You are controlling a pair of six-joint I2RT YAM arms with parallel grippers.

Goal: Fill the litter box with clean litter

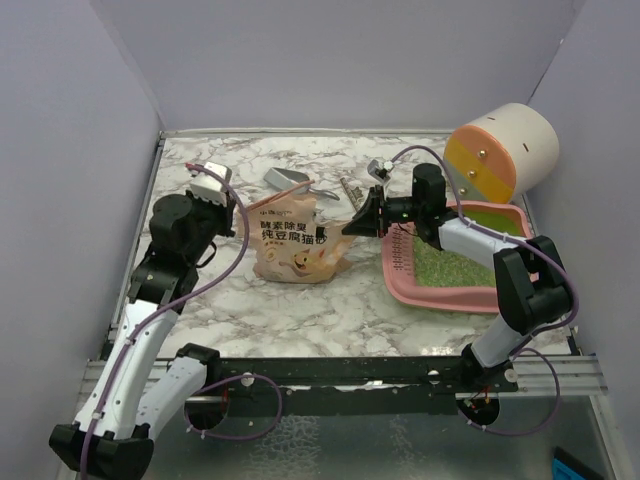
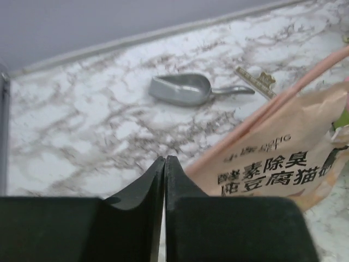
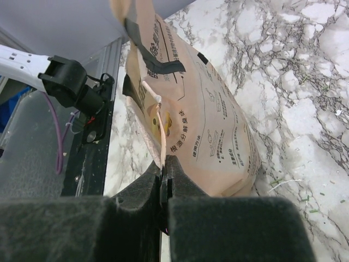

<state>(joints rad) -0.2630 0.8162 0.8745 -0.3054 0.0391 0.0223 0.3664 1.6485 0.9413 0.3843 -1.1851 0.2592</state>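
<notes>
Closest to the lens in the right wrist view, the right hand (image 3: 164, 164) is pressed together on the pinkish edge strip of the tan bag (image 3: 207, 125), which stands at centre frame in the top view. At the bottom of its own view, the left hand (image 2: 164, 161) has its fingers all but together, with only a hairline slit between them and nothing in them. It faces the grey scoop (image 2: 180, 90) on the marble desk (image 1: 300, 310). The litter box (image 1: 440, 297) sits at the right of the top view: a shallow pink tray with rounded corners, flat, open side up and lime-green inside. Pale-green litter (image 1: 440, 265) covers its floor. Its slotted strip (image 1: 400, 255) lies along the left side and runs up and down the frame. The right arm crosses the box, so I cannot tell its long axis. A cream, orange and yellow cylinder (image 1: 505, 150) lies tilted at the box's upper right corner.
</notes>
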